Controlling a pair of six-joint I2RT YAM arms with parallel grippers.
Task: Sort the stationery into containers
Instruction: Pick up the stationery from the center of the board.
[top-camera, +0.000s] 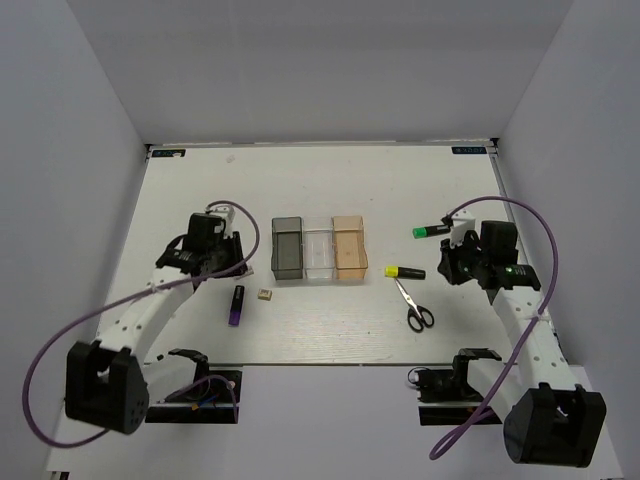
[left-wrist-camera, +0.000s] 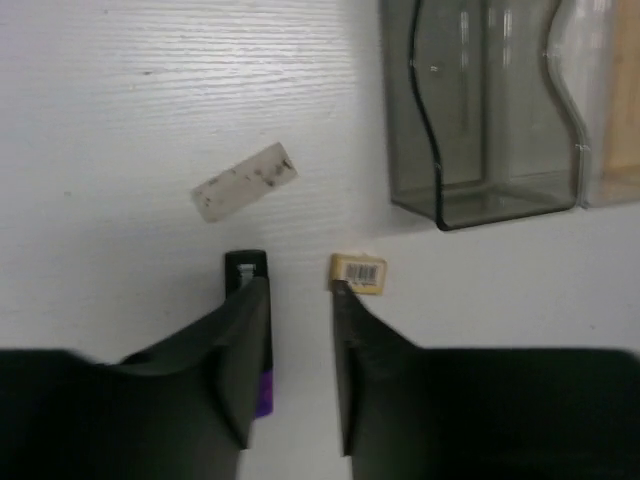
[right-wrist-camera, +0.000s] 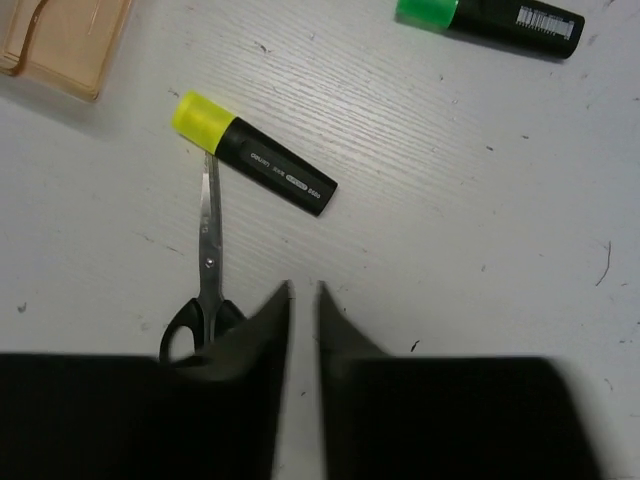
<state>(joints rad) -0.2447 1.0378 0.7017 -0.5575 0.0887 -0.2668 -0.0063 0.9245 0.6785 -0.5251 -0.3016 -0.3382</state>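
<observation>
The tan eraser (left-wrist-camera: 358, 272) lies on the table just off my left gripper's (left-wrist-camera: 298, 288) right fingertip; it also shows in the top view (top-camera: 264, 295). The left gripper (top-camera: 228, 270) is open and empty. A black and purple item (top-camera: 236, 305) lies by its left finger. The yellow-capped marker (right-wrist-camera: 255, 155), scissors (right-wrist-camera: 207, 270) and green-capped marker (right-wrist-camera: 490, 20) lie ahead of my right gripper (right-wrist-camera: 304, 290), which is almost shut on nothing. The right gripper (top-camera: 447, 265) hovers right of the yellow-capped marker (top-camera: 404, 271). The grey (top-camera: 287, 248), clear (top-camera: 318, 248) and orange (top-camera: 350, 247) bins stand in a row.
A strip of dirty tape (left-wrist-camera: 244, 181) is stuck on the table left of the grey bin (left-wrist-camera: 480, 110). White walls enclose the table on three sides. Purple cables loop off both arms.
</observation>
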